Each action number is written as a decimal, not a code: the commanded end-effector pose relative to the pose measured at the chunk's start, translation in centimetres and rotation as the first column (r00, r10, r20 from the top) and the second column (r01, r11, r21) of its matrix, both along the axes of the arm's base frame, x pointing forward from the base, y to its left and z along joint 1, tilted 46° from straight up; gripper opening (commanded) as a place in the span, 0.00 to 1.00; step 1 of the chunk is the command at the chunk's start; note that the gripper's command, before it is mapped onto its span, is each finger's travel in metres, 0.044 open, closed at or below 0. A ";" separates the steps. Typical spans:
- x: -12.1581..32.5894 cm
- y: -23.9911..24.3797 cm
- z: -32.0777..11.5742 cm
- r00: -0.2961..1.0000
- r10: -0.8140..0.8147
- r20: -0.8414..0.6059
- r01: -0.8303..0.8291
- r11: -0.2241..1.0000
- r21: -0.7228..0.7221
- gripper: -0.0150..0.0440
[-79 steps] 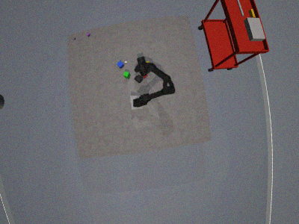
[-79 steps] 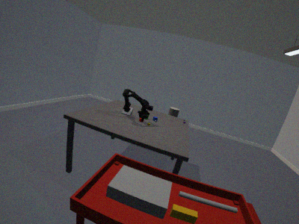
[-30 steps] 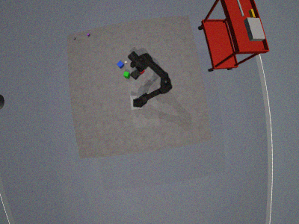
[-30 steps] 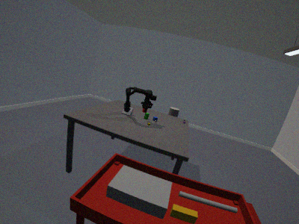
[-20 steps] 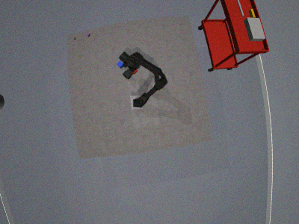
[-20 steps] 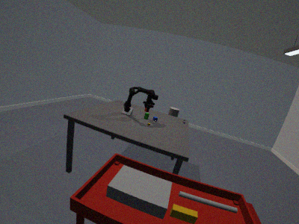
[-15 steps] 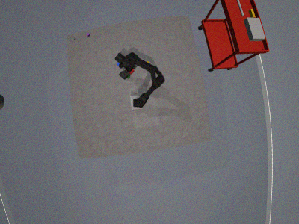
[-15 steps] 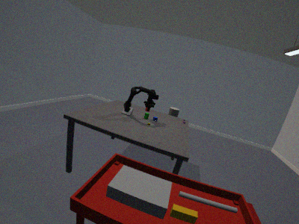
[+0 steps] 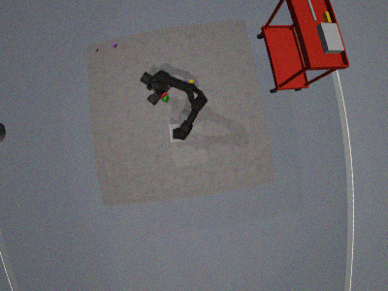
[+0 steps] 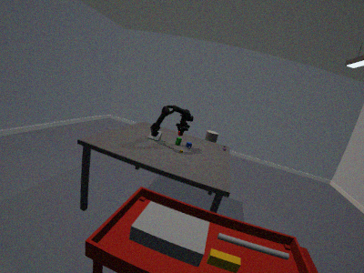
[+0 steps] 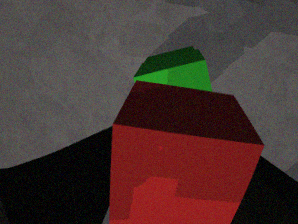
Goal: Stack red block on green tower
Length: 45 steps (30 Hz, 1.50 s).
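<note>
The red block (image 9: 164,95) (image 10: 180,133) (image 11: 175,165) is held between the black fingers of my gripper (image 11: 177,141), which is shut on it. The green tower (image 9: 166,99) (image 10: 178,141) (image 11: 189,75) stands upright on the table. In the exterior view the red block is above the green tower, close to its top; whether they touch I cannot tell. In the wrist view the green shows beyond the red block's far edge, and the rest of the tower is hidden behind the block.
A blue block (image 10: 188,145) stands near the green tower; the arm hides it in the top view. A small yellow thing (image 9: 191,81) (image 10: 181,151) lies on the table. A small purple thing (image 9: 114,46) (image 10: 225,148) is near the table's edge. A red cart (image 9: 286,48) (image 10: 182,211) stands apart.
</note>
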<state>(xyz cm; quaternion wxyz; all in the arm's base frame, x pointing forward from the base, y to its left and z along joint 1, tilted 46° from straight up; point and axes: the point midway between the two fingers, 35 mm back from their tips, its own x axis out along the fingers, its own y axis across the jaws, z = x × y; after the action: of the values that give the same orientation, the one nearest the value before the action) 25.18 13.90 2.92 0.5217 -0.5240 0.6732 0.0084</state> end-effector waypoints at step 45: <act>0.2 -2.4 -2.4 1.000 -0.002 -0.002 0.002 1.000 -0.003 0.65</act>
<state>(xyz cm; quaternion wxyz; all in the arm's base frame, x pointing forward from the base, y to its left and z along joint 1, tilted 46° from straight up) 25.44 11.56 0.52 0.5207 -0.5240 0.6740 0.0076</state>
